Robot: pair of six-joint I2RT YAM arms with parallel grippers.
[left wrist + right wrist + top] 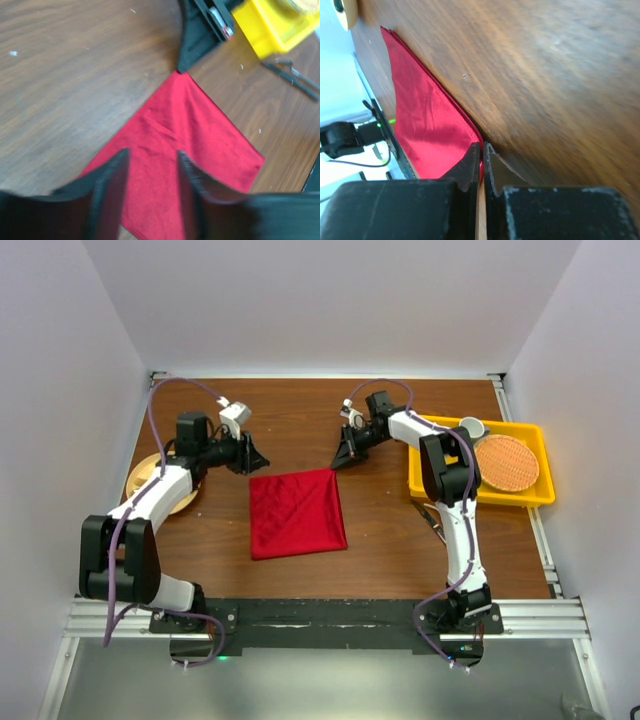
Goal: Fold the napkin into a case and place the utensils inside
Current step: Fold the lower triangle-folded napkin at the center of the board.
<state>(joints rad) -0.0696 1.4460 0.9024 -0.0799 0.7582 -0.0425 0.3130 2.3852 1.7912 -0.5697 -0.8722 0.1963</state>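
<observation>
Centrally, a plain deep-red fabric napkin [297, 512] is laid flat on the brown wooden table [300, 420]. Its far right corner is pinched by the clenched right gripper [481, 149]; above its far left corner the left gripper [151, 156] is closing, 2 fingers parted.

White-and-black arms [160, 490], purple cables [180, 379]

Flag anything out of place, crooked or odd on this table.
Nothing looks spilled or damaged. The napkin is folded into a rough square and sits slightly crooked on the table. The utensils lie loose on the bare wood beside the yellow tray rather than with the napkin.
</observation>
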